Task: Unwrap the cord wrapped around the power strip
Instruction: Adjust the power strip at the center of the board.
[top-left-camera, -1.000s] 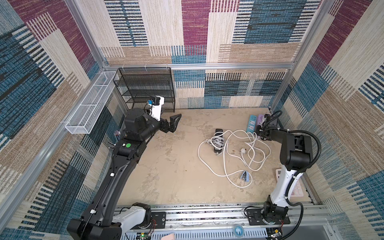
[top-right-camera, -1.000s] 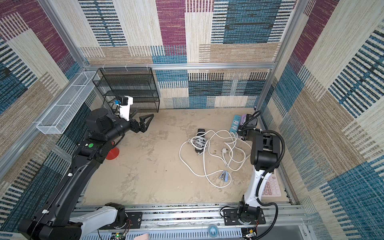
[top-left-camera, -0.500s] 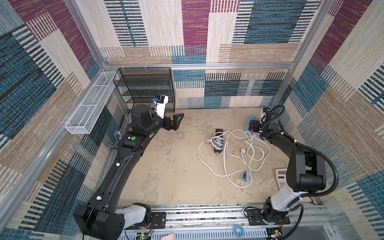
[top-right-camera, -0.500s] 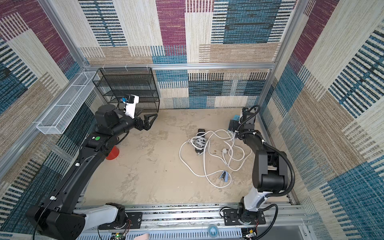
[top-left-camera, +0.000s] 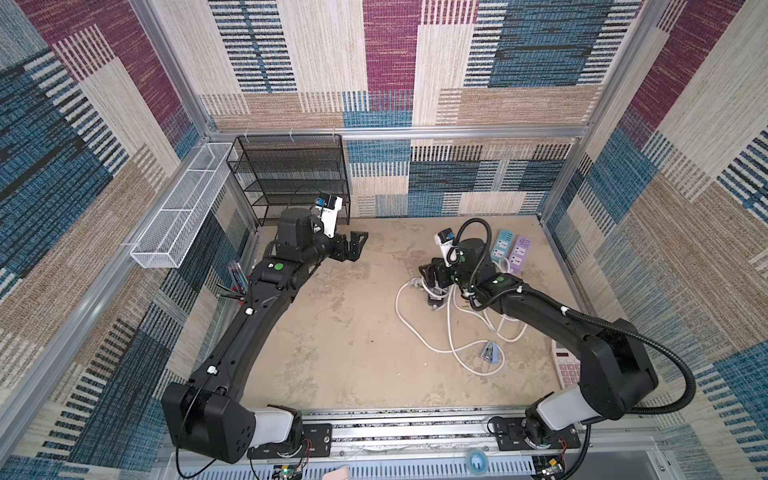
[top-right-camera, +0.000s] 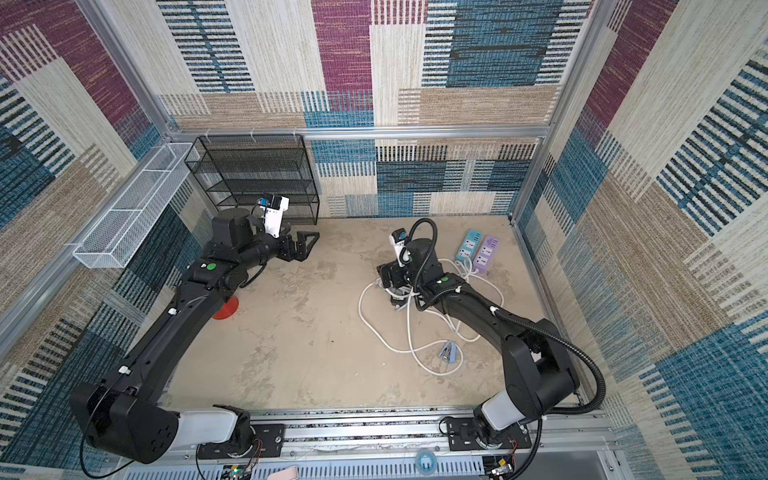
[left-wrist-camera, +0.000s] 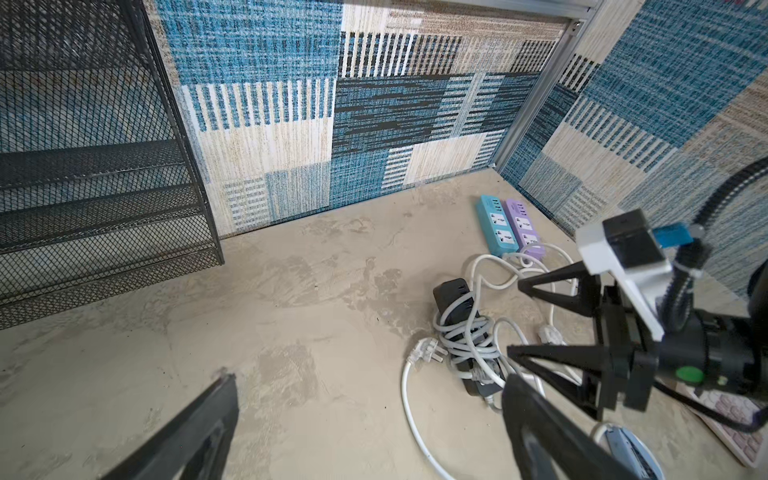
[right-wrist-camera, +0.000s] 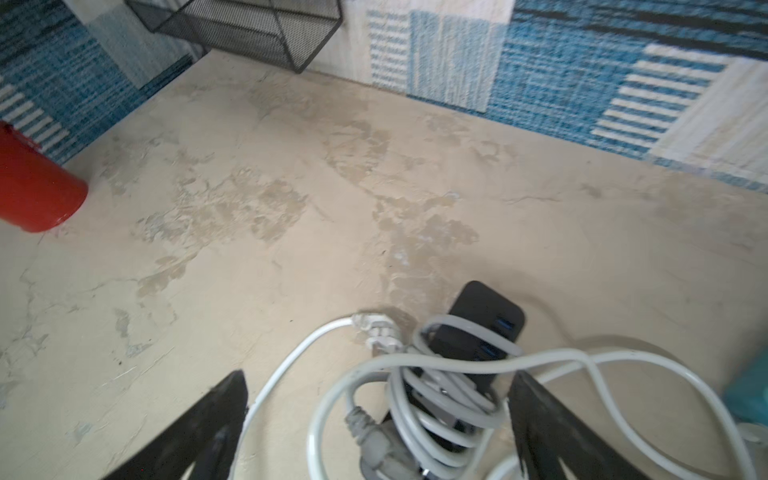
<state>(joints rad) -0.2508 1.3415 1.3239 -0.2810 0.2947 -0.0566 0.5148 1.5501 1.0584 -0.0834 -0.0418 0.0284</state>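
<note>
Left claw (top-left-camera: 357, 245) and right claw (left-wrist-camera: 515, 320) both released | I am judging grey cord (right-wrist-camera: 419, 415) springy and power strip (right-wrist-camera: 490, 316) light | I am planning to take hold at grey plug (right-wrist-camera: 374, 436)

Light was bright, even and diffuse, leaving only faint, soft shadows on the floor (top-left-camera: 332, 332). The right wrist view was smeared by motion blur: the grey cord (right-wrist-camera: 432, 432) between the jaws and the wall (right-wrist-camera: 582, 62) beyond them looked soft. The left wrist view was crisp ahead of its jaws, themselves out of focus. Both top views bowed at the edges.
</note>
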